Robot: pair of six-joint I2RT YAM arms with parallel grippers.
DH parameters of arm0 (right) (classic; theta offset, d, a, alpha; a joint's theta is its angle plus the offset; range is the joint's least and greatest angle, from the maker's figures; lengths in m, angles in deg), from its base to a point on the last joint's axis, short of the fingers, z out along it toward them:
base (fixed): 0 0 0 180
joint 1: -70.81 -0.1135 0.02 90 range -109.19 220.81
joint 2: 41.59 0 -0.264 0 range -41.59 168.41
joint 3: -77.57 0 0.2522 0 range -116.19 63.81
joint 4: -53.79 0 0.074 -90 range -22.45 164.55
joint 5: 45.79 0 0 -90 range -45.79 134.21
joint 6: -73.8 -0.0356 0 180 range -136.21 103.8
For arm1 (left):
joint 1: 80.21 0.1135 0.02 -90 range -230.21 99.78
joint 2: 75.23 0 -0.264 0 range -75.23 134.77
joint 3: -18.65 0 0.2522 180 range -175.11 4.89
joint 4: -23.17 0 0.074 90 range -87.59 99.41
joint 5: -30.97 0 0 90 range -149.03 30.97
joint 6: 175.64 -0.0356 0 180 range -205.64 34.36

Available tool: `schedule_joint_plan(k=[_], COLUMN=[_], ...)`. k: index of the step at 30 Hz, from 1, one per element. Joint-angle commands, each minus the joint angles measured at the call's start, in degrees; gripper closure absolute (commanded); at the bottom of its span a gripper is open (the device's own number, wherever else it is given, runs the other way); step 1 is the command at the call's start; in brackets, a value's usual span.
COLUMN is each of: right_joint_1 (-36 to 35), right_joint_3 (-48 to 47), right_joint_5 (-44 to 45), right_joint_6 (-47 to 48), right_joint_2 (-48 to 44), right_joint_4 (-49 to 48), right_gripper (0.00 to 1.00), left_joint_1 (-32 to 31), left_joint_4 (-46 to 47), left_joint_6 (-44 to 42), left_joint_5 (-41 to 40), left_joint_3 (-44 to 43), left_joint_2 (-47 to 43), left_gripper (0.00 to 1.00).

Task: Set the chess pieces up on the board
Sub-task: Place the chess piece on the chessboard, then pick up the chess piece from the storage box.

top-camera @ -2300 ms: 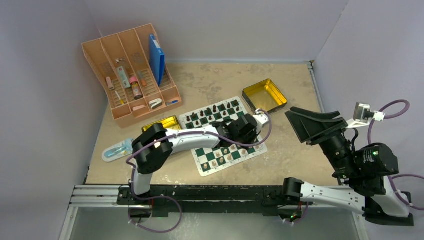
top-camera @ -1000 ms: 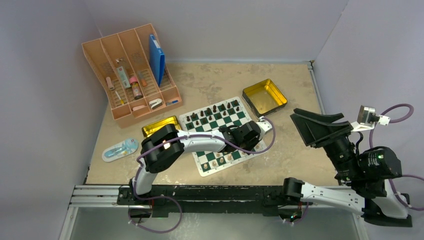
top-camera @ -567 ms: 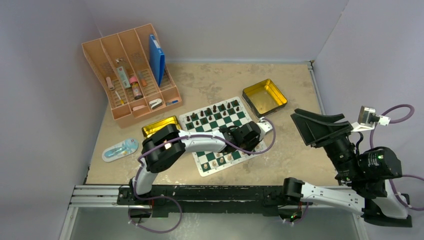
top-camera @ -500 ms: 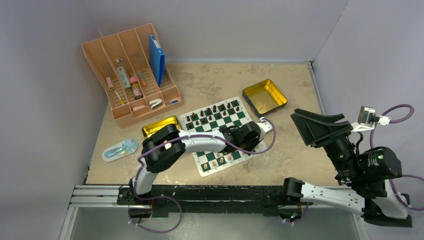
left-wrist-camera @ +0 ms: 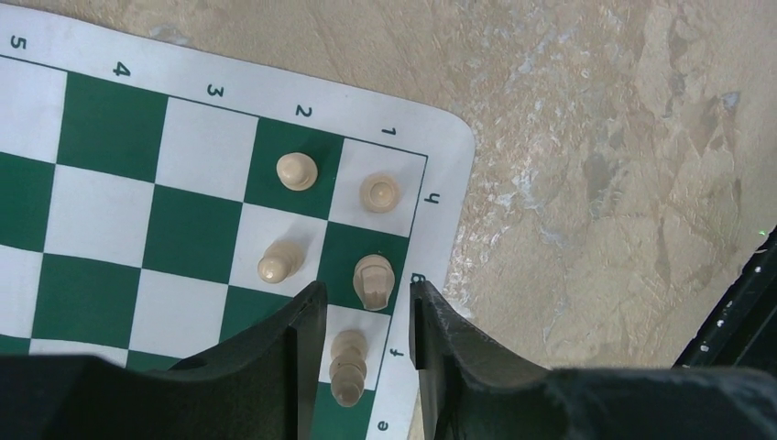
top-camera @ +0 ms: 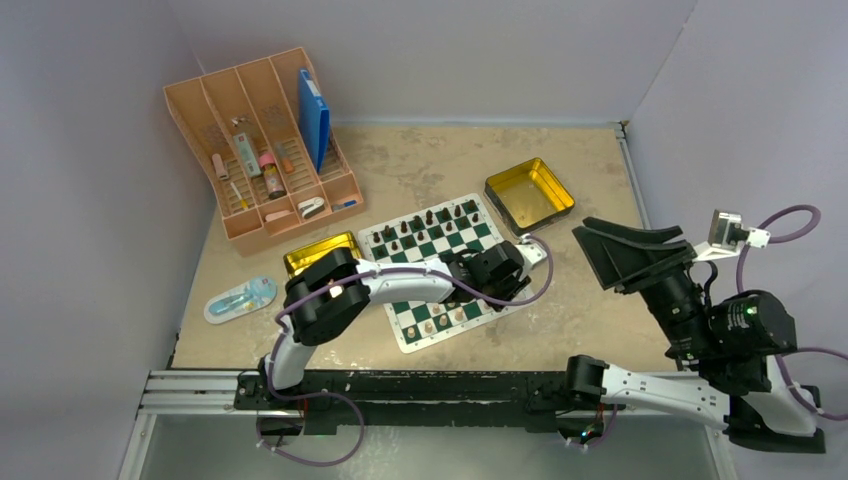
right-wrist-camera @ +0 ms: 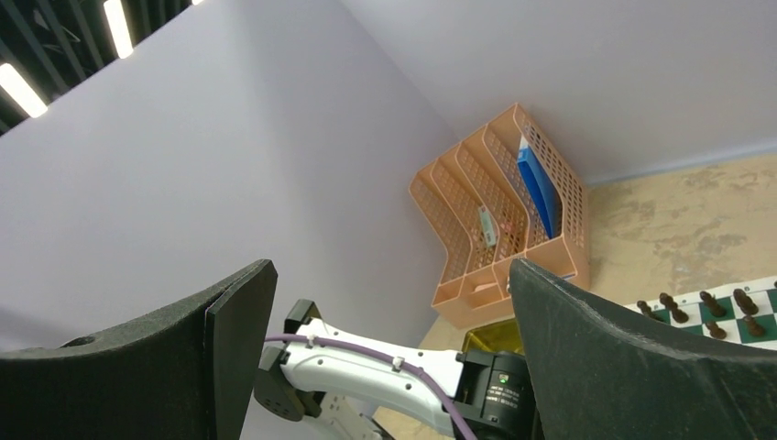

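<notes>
The left wrist view shows what the arm hides from the top view: five tan pieces [left-wrist-camera: 297, 170] standing on the corner squares of the board [left-wrist-camera: 101, 128], beside rank marks 1 and 2. Only the top view shows the whole board, with dark pieces [top-camera: 430, 216] in rows along its far side, more tan ones along its near edge, and a gold tin [top-camera: 530, 190] at 1 o'clock from it. The right wrist view looks across at a wall, an organizer [right-wrist-camera: 499, 211] and the left arm [right-wrist-camera: 366, 362]. The board's rounded corner lies at 1 o'clock from the left gripper [left-wrist-camera: 366, 289], and bare table spreads beyond the white border from 12 to 4 o'clock. The left gripper is spread. A tall piece [left-wrist-camera: 348, 367] stands between its fingers [left-wrist-camera: 302, 330], close to the 9 o'clock one and clear of the other; whether it touches cannot be told. A knight [left-wrist-camera: 374, 280] stands right at the tips. The right gripper [top-camera: 605, 252] hangs high at the board's 3 o'clock side, fingers wide apart, holding nothing.
</notes>
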Motion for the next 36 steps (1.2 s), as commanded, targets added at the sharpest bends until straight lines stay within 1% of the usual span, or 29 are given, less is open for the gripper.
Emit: schedule_joint_plan(k=[1,4,7,10,15,20,23,27,31,33,36], right_joint_1=[-0.6,-0.6,-0.6,-0.6,-0.6,-0.6,-0.6,-0.5,-0.6,-0.6,-0.6], right_joint_3=[-2.3,-1.4,-2.0,-2.2,-0.5,1.2,2.1,4.9,7.3,8.0,8.5], right_joint_5=[0.8,0.3,1.2,2.8,3.1,3.1,2.8,3.6,4.0,3.7,2.0], right_joint_6=[-0.4,0.3,0.1,-0.2,0.1,0.2,0.3,0.3,-1.1,-1.5,0.1], right_joint_2=[1.7,2.0,3.1,3.4,3.2,4.9,6.8,8.8,10.5,11.4,12.6], right_joint_4=[1.2,1.1,3.8,6.5,7.1,8.0,8.6,6.8,4.9,4.1,3.1], right_gripper=[0.01,0.01,0.01,0.01,0.01,0.01,0.01,0.01,0.01,0.01,0.01], left_joint_1=[-0.2,0.2,2.1,5.6,12.2,17.0,21.2,27.9,31.8,33.0,34.3], left_joint_4=[-1.2,-3.2,-3.6,-3.7,-5.4,-10.1,-14.4,-20.5,-24.5,-26.7,-35.7], left_joint_6=[-0.8,0.4,2.2,4.2,5.4,5.2,8.2,16.5,27.8,34.6,49.2], left_joint_5=[-0.1,0.1,1.8,2.7,3.2,-1.8,-3.8,-2.1,-4.6,-8.1,-16.8], left_joint_3=[-3.6,-5.2,-5.0,-3.5,0.0,3.5,6.2,10.4,16.1,18.9,20.2], left_joint_2=[-3.9,-5.2,-7.1,-10.1,-17.4,-24.3,-28.9,-33.0,-36.4,-38.5,-41.2], left_gripper=[0.62,0.61,0.61,0.61,0.61,0.61,0.61,0.62,0.63,0.63,0.65])
